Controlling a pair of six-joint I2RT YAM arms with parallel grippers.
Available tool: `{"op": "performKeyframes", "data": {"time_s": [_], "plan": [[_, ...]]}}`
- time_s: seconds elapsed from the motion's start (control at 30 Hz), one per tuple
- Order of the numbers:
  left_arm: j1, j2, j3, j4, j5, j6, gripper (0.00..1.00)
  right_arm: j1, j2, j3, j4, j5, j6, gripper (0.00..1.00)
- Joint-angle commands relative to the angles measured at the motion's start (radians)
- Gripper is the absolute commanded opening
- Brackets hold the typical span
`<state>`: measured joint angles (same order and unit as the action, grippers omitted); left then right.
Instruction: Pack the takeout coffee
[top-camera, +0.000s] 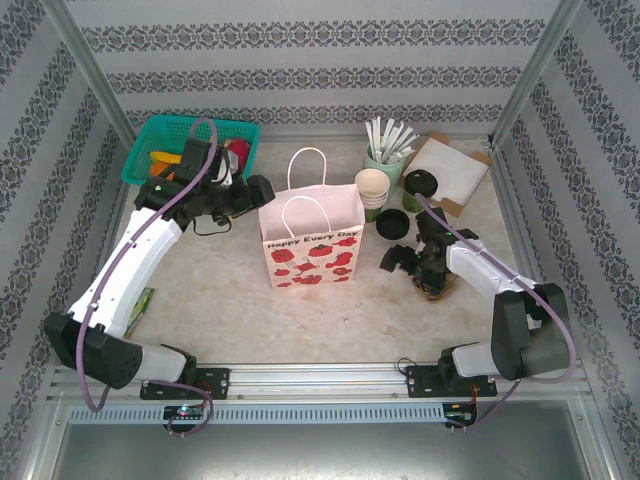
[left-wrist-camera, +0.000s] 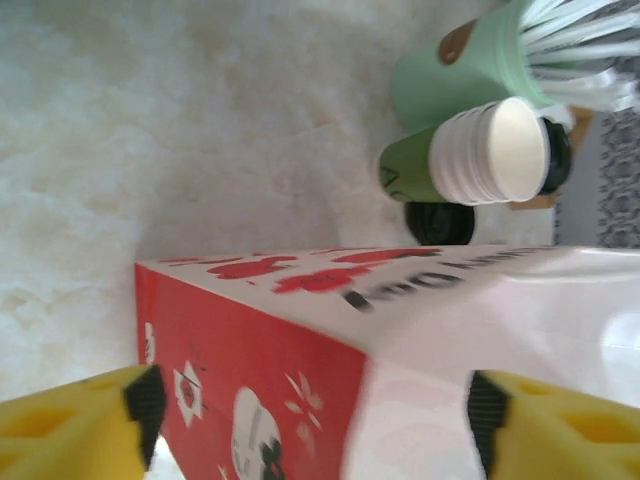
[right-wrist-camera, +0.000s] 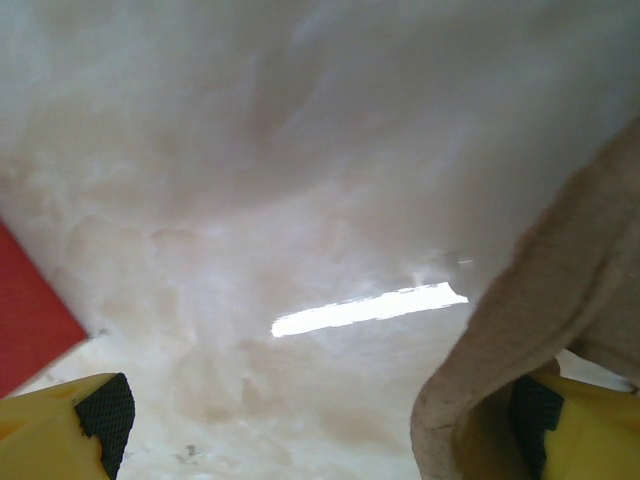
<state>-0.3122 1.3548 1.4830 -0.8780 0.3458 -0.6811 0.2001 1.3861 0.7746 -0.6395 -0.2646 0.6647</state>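
1. Coffee first: the takeout coffee (top-camera: 392, 222) stands upright on the table (top-camera: 220, 300), just right of the paper bag (top-camera: 310, 245) and beside the stack of cream cups (top-camera: 372, 188). It is not yet packed.
2. The left gripper (top-camera: 260, 192) hangs at the bag's far-left top corner, jaws wide, gripping nothing.
3. The right gripper (top-camera: 395, 262) sits just near of the cup, jaws fully spread and empty. A tan cup carrier lies against one finger.
4. Best approach, as I judge it: close the right claw on the cup wall below the lid, keep it level, then lower it straight between the handles.
5. Steady the bag mouth with the left, because thin paper folds easily.
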Motion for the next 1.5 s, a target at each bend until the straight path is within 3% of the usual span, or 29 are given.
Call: {"op": "performKeyframes", "data": {"time_s": [0.0,0.23,0.33,0.5,0.6,0.83,1.0,1.47], "plan": [[0.003,-0.041,-0.022,0.076,0.025,0.044,0.97,0.091,0.011,0.021,0.06,-0.014,0.143,0.98],[0.003,-0.029,-0.046,0.151,0.033,0.059,1.0,0.229,0.061,0.085,0.254,-0.057,0.352,0.98],[0.003,-0.031,-0.039,0.158,0.014,0.083,0.99,0.231,0.082,0.139,0.168,-0.056,0.263,0.98],[0.003,-0.076,-0.069,0.235,0.023,0.13,1.0,0.186,0.047,0.181,-0.163,0.195,-0.003,0.96],[0.003,-0.087,-0.08,0.247,0.018,0.151,1.0,0.145,0.003,0.17,-0.259,0.279,-0.112,0.92],[0.004,-0.116,-0.088,0.241,-0.102,0.158,1.0,0.027,-0.022,0.123,-0.272,0.266,-0.199,0.7],[0.005,-0.131,-0.096,0.24,-0.131,0.159,1.0,0.033,0.032,0.136,-0.283,0.288,-0.254,0.56],[0.005,-0.136,-0.102,0.228,-0.148,0.164,1.0,0.062,0.09,0.109,-0.189,0.279,-0.267,0.38]]}}
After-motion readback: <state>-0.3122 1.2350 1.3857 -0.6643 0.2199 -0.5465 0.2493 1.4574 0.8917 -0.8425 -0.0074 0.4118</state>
